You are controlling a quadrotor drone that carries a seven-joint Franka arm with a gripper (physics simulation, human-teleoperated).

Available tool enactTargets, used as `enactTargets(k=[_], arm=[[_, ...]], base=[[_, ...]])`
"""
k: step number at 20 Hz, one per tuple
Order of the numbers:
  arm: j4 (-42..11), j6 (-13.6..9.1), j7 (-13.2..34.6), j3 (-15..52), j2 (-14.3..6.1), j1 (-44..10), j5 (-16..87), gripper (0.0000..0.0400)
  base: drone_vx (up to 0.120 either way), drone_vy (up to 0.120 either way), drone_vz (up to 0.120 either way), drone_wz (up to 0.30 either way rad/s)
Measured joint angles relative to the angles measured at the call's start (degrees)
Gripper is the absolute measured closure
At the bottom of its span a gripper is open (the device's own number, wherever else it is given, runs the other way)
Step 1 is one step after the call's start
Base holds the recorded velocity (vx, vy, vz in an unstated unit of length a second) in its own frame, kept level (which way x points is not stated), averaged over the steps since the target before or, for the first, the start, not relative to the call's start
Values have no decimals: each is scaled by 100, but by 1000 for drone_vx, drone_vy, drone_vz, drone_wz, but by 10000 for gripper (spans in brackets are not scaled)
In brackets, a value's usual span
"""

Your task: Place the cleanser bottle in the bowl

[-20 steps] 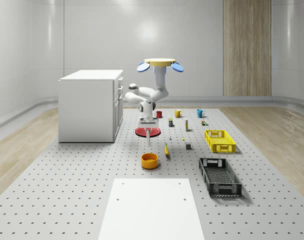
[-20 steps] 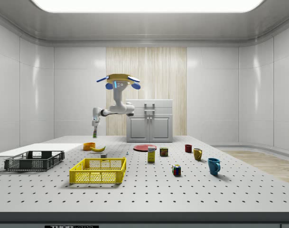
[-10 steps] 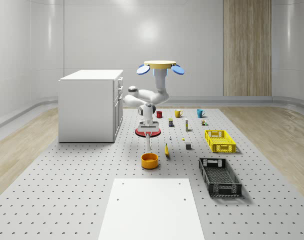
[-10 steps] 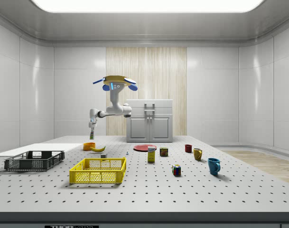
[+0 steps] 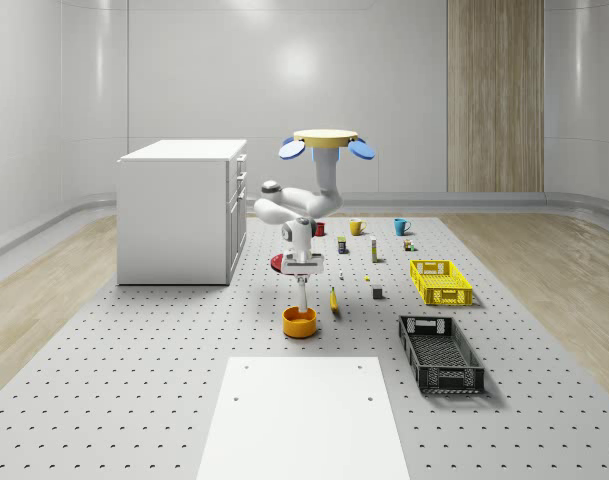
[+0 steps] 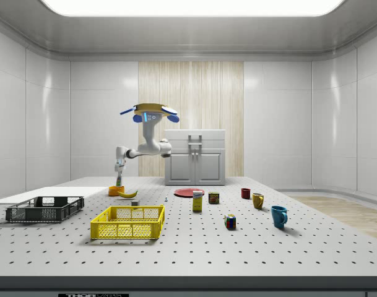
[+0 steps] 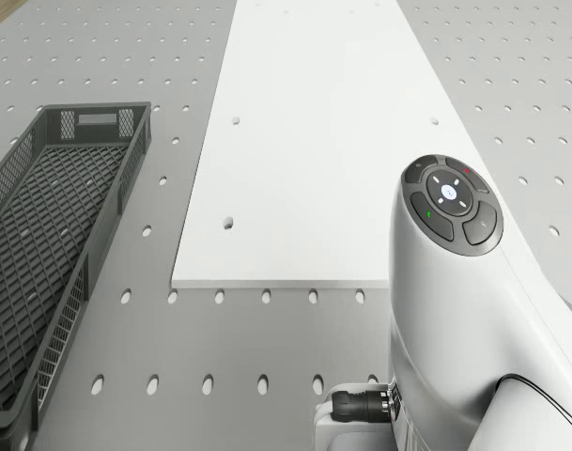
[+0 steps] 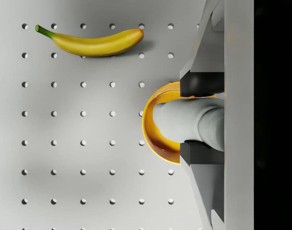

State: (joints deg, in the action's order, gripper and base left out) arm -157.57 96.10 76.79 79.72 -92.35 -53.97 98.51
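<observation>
Fingers [image 8: 203, 117] are shut tight on the cleanser bottle [image 8: 184, 122], one dark pad [image 8: 201, 84] on each side of it. Seen from the wrist, the bottle points down right over the orange bowl [image 8: 153, 139]. I cannot tell if it touches the bowl. A banana [image 8: 90, 42] lies on the worktop [image 8: 64, 143] near the bowl.

From the whole-scene view, the drone [image 5: 325, 142] hovers in the air over the worktop, near the white cabinet [image 5: 179, 210]. Its arm [image 5: 294, 205] bends down, and the bottle [image 5: 301, 296] hangs straight above the bowl [image 5: 299, 322]. A black crate [image 5: 440, 353] and a yellow crate [image 5: 440, 282] sit off to that view's right.

From the side view, the bottle [image 6: 117, 180] is just above the bowl [image 6: 116, 191].

From the drone view, I see the arm [image 7: 455, 310] above a white board [image 7: 314, 141], with the black crate [image 7: 51, 254] beside it.
</observation>
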Motion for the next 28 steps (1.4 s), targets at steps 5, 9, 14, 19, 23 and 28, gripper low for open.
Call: enactTargets(k=[5, 9, 14, 19, 23, 28], arm=[[11, 27, 3, -59, -3, -11, 52, 276], [59, 116, 14, -279, 0, -54, 252, 276], [129, 223, 28, -544, 12, -114, 494, 276], [214, 332, 31, -811, 33, -181, 733, 277], [267, 333, -196, -897, 101, -130, 806, 107], [177, 222, -69, -682, 92, -105, 634, 31]], base=[[0, 0, -40, 0], [0, 0, 0, 0], [0, 0, 0, 0], [0, 0, 0, 0], [0, 0, 0, 0], [0, 0, 0, 0]])
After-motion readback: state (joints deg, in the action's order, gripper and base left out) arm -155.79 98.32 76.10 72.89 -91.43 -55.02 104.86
